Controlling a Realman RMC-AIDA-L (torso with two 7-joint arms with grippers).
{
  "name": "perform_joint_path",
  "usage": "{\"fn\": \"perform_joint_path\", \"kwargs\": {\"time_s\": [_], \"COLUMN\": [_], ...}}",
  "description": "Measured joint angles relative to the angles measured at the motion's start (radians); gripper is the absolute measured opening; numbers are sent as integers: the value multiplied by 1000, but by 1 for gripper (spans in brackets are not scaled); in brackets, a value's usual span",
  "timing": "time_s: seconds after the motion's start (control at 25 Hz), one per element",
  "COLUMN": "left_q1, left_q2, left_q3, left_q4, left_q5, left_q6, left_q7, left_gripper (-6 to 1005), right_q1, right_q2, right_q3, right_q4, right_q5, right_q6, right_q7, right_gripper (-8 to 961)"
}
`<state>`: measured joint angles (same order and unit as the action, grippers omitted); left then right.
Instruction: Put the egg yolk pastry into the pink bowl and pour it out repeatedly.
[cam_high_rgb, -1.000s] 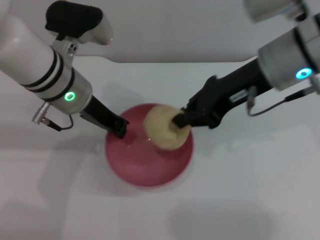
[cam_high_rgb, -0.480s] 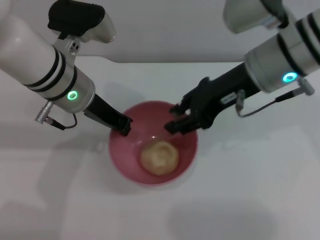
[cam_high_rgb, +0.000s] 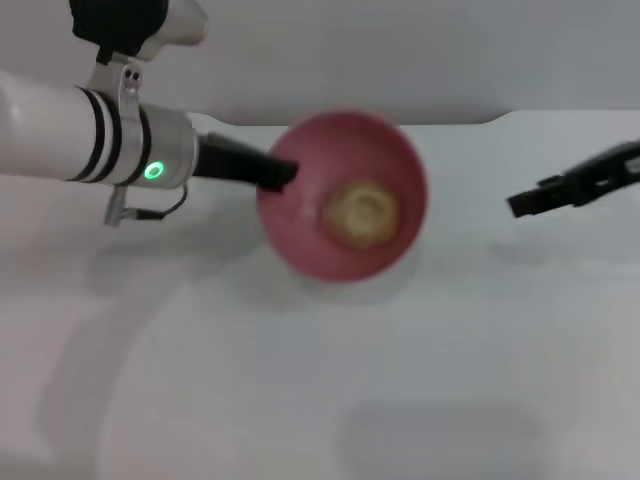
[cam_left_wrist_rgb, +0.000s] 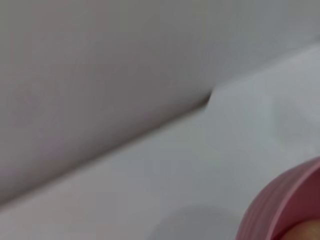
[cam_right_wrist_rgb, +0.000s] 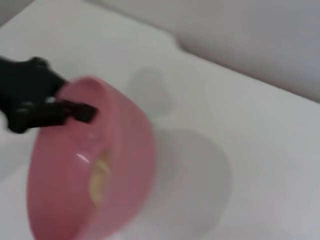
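Pink bowl (cam_high_rgb: 300, 215) tilted, left end effector (cam_high_rgb: 280, 173) clamped on rim, egg yolk pastry (cam_high_rgb: 362, 212) inside.

White tabletop (cam_high_rgb: 300, 400), plain grey wall (cam_high_rgb: 400, 50) behind

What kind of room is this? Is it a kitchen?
Probably not a kitchen: more likely a robot test bench. There is only a plain white table against a blank wall, where the left gripper holds a pink bowl with an egg yolk pastry inside.

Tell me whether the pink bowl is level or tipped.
Tipped: the pink bowl, held at its rim by the left gripper, shows its mouth sideways in the right wrist view, pastry inside.
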<state>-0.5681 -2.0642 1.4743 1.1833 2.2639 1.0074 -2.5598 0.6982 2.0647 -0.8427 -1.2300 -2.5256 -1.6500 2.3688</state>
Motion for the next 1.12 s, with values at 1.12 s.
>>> {"fn": "perform_joint_path", "kwargs": {"time_s": [1.12], "left_q1": [162], "left_q2": [-14], "left_q3": [1086], "left_q4": [-276], "left_q5": [-132], "left_q6": [-1900], "left_q7": [836], "left_gripper": [0], "right_q1": [-145], "right_q2": [-8], "right_q3": [436], "right_q4": [74], "right_q5": [-21], "right_q6": [69], "right_q7": [-114], "right_gripper": [513]}}
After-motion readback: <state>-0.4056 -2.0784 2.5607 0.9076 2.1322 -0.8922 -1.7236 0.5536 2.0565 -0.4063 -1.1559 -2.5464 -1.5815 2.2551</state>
